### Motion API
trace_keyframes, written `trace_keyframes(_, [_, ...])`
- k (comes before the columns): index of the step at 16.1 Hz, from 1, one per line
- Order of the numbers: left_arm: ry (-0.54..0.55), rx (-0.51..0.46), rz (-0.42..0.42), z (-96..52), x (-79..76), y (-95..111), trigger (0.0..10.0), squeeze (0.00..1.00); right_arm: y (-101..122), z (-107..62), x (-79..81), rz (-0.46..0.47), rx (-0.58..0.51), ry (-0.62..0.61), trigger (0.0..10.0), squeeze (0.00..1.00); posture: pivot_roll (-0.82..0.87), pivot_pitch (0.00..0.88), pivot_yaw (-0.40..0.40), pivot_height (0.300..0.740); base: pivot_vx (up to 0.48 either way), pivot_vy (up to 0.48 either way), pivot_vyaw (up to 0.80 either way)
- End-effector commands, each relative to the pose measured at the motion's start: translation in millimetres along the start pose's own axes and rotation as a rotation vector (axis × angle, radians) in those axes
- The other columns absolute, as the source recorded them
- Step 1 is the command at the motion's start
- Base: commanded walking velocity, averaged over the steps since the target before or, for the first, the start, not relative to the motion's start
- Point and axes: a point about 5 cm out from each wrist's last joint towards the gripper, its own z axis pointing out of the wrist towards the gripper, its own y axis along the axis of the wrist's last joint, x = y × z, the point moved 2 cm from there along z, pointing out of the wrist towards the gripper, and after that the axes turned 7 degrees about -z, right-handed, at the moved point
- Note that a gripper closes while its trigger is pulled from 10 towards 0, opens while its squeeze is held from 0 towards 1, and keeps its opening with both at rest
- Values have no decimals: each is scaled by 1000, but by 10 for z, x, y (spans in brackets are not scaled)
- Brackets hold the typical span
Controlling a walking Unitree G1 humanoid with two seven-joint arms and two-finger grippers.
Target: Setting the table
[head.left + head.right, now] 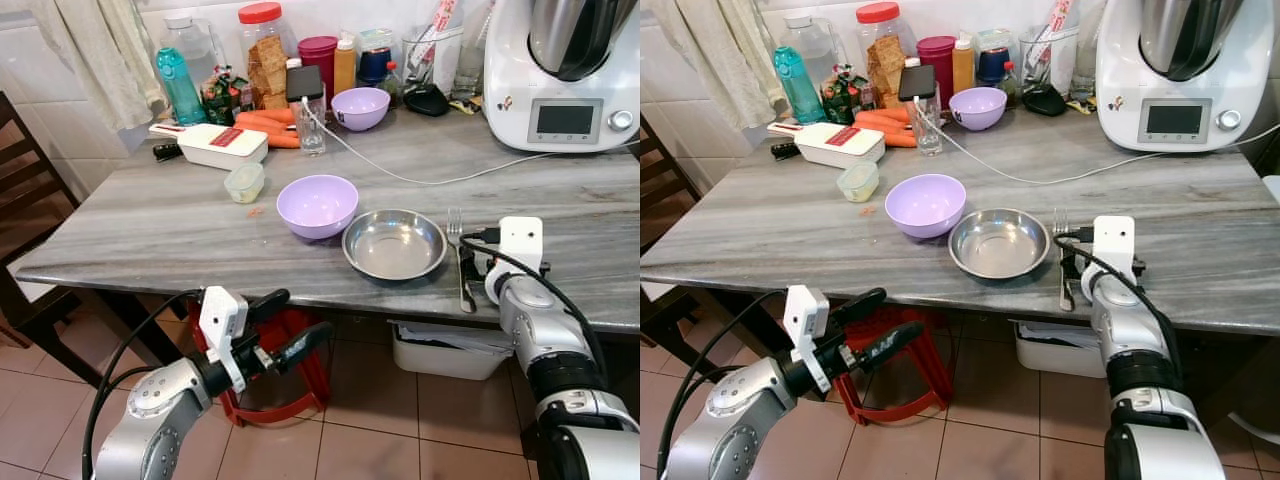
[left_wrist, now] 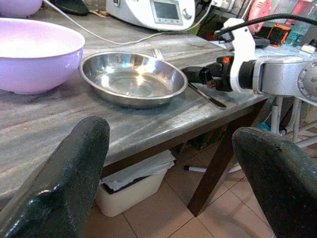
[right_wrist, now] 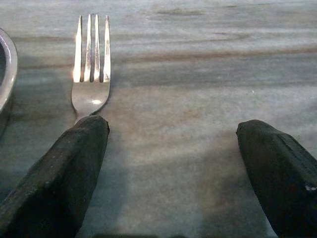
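Note:
A steel plate lies near the front edge of the grey marble table, with a purple bowl just to its left. A fork lies to the right of the plate, tines pointing away from me. My right gripper rests low on the table over the fork's handle. It is open, and in the right wrist view the fork runs under one finger. My left gripper is open in front of the table's edge, above table height, facing the plate.
At the back stand a second purple bowl, a glass with a phone, jars, carrots and a white food processor. A white slicer and small container lie at the left. A red stool and white bin sit under the table.

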Motion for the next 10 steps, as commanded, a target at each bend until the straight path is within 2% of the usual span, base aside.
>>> trace_keyframes(1, [6, 14, 17, -19, -2, 17, 10000, 0, 23, 11, 39, 3, -1, 12, 10000, 255, -44, 0, 122, 740, 0, 0, 0])
trace_keyframes(4, [11, 8, 14, -10, -2, 22, 10000, 0, 68, -30, -62, 8, -49, -45, 10000, 259, -47, 0, 120, 740, 0, 0, 0])
trace_keyframes(8, [23, -11, -2, 1, 11, 27, 10000, 0, 123, -196, -160, 10, -144, -135, 10000, 251, -60, 0, 119, 740, 0, 0, 0])
trace_keyframes(9, [25, -12, -3, 4, 14, 26, 10000, 0, 127, -241, -184, 2, -167, -155, 10000, 31, -64, 0, 118, 740, 0, 0, 0])
trace_keyframes(10, [27, -13, -4, 5, 17, 24, 10000, 0, 133, -294, -191, -11, -190, -164, 10000, 0, -66, 0, 117, 740, 0, 0, 0])
